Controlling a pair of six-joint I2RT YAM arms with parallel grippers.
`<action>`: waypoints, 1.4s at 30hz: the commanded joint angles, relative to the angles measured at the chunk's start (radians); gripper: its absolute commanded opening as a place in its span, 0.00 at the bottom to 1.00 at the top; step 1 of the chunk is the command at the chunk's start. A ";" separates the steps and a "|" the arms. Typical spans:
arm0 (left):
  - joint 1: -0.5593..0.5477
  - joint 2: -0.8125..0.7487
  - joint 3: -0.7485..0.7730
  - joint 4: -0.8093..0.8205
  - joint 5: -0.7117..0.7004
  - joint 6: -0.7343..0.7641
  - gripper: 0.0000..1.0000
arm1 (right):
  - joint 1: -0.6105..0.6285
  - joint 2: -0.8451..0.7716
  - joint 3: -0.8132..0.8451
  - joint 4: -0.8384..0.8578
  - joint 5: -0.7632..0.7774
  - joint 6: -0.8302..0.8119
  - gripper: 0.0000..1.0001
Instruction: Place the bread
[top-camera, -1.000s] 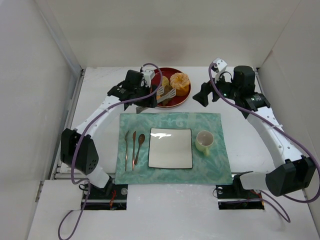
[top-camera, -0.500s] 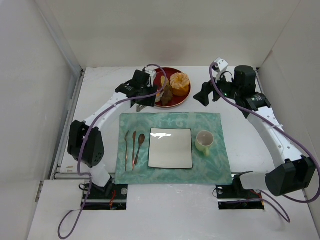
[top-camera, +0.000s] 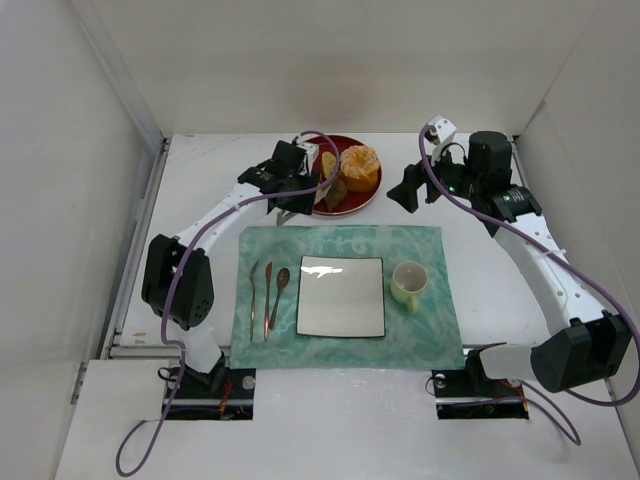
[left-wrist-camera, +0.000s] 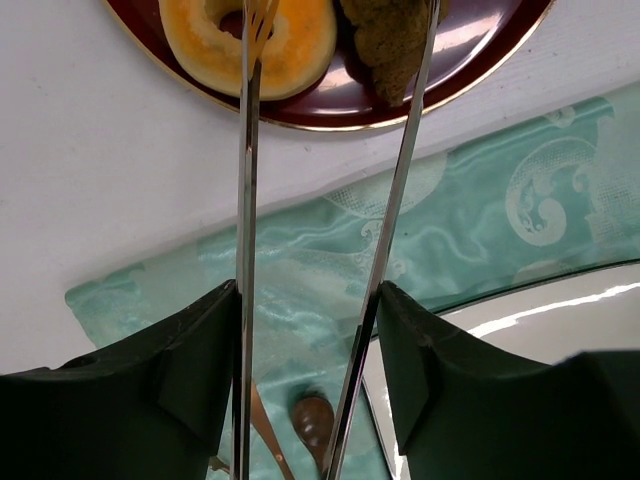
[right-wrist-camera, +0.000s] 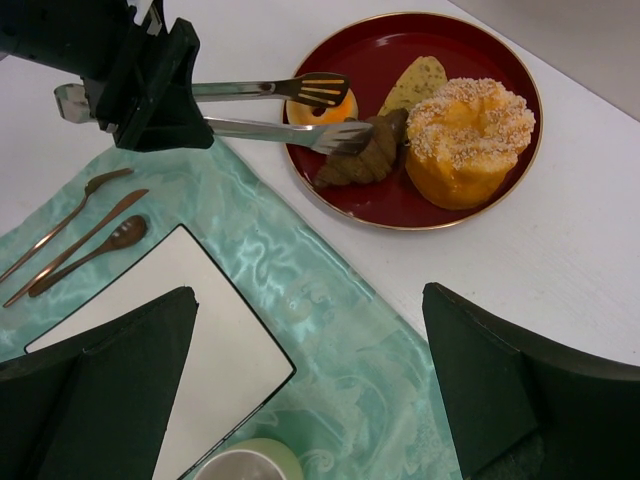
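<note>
Right wrist: tongs (right-wrist-camera: 272, 129) at bread (right-wrist-camera: 360, 160).

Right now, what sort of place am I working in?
Probably a staged table setting in a test booth: white walls all round, a teal placemat carrying a square plate, cutlery and a cup, and a red dish of pastries behind it.

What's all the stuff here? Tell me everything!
placemat: one, green, middle
square plate: one, white, on placemat
cup: one, pale, on placemat
cutlery: three, copper, on placemat
red plate: one, red, behind placemat
bread: one, dark brown, red plate
doughnut: one, golden, red plate
seeded bun: one, orange, red plate
oval bread: one, tan, red plate
tongs: one, silver, above red plate
left end effector: one, black, holding tongs
right end effector: one, black, open, beside red plate
</note>
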 joint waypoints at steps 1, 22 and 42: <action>-0.008 -0.016 0.059 0.024 0.014 0.016 0.50 | -0.007 -0.011 0.005 0.046 -0.006 -0.005 1.00; -0.008 0.062 0.121 -0.013 0.054 0.016 0.50 | -0.007 -0.011 0.005 0.046 -0.006 -0.005 1.00; -0.017 0.010 0.098 -0.001 0.036 0.016 0.31 | -0.007 -0.020 0.005 0.046 -0.006 -0.005 1.00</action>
